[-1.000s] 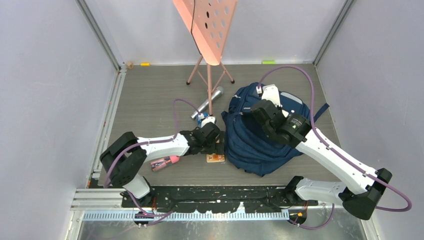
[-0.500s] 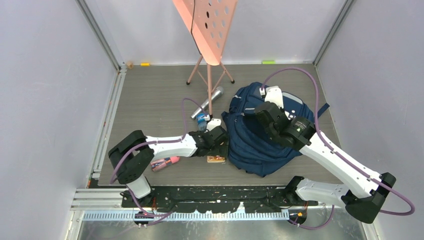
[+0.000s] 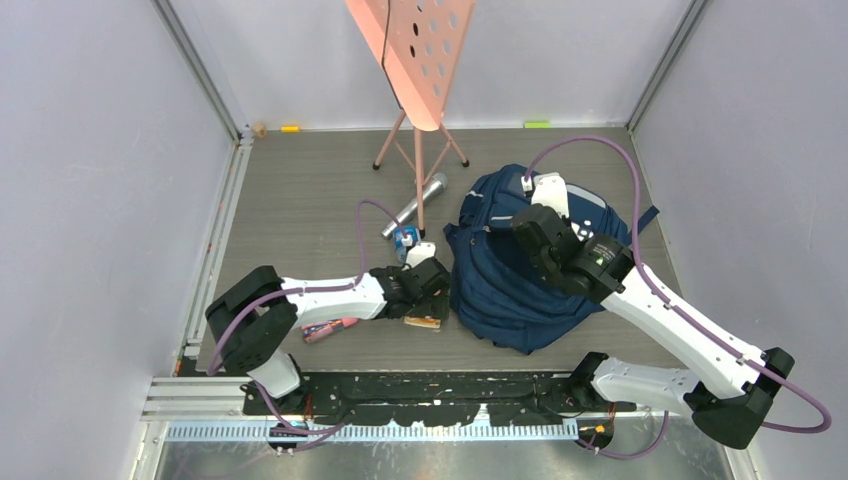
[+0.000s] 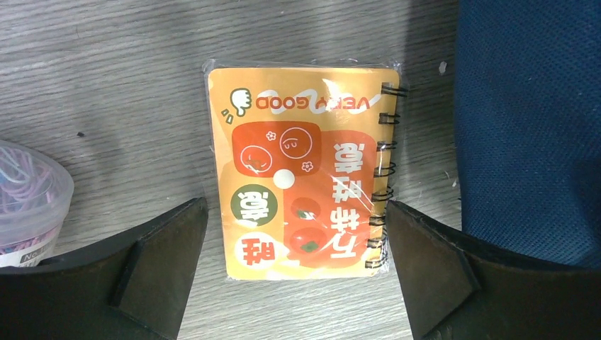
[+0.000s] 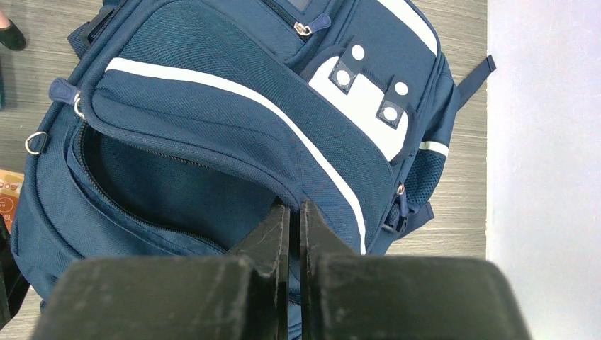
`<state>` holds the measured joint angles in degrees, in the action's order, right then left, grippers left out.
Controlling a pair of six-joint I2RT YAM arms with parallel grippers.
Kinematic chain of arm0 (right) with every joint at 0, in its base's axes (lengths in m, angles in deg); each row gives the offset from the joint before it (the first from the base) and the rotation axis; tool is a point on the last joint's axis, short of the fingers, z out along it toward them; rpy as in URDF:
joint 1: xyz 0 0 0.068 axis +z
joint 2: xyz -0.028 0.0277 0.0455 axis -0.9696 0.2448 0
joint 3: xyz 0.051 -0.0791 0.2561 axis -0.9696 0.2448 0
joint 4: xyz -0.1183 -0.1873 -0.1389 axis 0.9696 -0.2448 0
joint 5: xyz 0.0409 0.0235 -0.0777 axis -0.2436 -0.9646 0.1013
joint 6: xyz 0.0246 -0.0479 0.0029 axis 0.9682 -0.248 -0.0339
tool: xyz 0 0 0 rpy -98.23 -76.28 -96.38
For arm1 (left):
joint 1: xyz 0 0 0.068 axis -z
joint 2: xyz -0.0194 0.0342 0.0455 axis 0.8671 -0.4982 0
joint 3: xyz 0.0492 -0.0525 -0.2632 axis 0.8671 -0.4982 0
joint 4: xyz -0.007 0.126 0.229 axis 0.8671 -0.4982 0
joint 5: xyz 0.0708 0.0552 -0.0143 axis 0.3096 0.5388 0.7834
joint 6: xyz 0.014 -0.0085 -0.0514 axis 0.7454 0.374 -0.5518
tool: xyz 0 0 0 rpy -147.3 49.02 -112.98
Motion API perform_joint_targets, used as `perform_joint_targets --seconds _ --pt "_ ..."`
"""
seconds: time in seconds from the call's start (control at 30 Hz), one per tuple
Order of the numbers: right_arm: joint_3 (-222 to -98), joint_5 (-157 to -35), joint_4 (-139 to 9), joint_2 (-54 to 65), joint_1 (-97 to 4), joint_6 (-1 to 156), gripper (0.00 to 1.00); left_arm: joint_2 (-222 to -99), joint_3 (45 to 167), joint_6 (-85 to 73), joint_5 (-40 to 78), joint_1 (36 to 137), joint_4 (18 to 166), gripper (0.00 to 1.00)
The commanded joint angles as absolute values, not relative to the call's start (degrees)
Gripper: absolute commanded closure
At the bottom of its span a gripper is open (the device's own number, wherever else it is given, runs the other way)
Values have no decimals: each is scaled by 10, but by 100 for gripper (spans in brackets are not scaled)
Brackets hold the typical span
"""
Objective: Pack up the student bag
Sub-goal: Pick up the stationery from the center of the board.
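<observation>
student bag (image 5: 212, 106): navy, pale stripes | notebook (image 4: 301, 170): orange, cartoon print | music stand (image 3: 400, 60): pink, perforated

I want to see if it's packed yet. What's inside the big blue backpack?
The right end effector pinches the flap of the backpack, holding a pocket open. Only dark blue lining shows inside, with no items visible. Deeper down is hidden by the flap.

A lab test cell: plain walls (image 3: 90, 200), aluminium frame rails (image 3: 200, 70).

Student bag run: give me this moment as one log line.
left gripper: open, straddling orange notebook | right gripper: shut on student bag flap, compartment open | orange notebook: not yet packed
</observation>
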<state>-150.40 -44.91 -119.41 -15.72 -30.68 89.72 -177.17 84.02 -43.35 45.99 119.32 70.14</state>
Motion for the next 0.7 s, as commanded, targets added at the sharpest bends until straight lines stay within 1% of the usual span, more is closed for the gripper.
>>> perform_joint_targets --seconds 0.0,0.23,0.37,0.67 --pt "-1521 -423 -1167 -175 -310 919 100 -1767 831 -433 450 1195 652 0" --pt "-1525 -423 -1173 -180 -310 921 100 -1732 846 -395 406 1198 697 0" --pt "-1526 -428 -1174 -180 -310 923 100 -1727 857 -378 412 1199 692 0" --pt "-1525 -429 -1174 -178 -310 925 100 -1773 861 -364 396 1207 692 0"
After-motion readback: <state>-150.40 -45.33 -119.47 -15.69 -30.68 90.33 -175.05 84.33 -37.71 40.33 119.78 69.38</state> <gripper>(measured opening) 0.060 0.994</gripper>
